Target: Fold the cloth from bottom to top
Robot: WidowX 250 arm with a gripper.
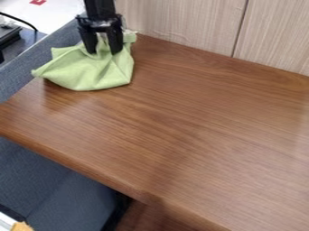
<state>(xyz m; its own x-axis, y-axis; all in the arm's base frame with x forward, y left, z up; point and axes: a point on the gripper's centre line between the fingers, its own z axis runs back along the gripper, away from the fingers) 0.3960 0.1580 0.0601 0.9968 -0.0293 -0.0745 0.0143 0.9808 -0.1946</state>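
Black, the two-finger gripper (103, 48) I'm running hangs down at the upper left of my camera view, coming in from the top edge. It stands close to upright, with its fingertips down among the folds of the light green, soft fabric cloth (91, 74). I read the claw as spread: the two fingers stand apart, and a crumpled ridge of green fabric rises in the gap between them.

The cloth lies bunched at the far left corner of the table. Creases run down from the claw toward a rounded near edge, and a pointed corner sticks out to the left, past the table's side. Another part of it reaches up behind the claw, near the wall.

Under my work is a brown wood-grain tabletop (181, 122) with a slight sheen and a rounded front edge. Behind it I have a pale wood-grain wall panel (181, 20), split by a dark, slanting seam. Blue-grey fabric seating (51, 180) shows beyond the left side and below the front edge. At the upper left I see a thin black cable (21, 20) above some dark equipment.

For markings, I have a small red patch (37, 2) on the white surface (57, 11) at top left, too small for me to make out.
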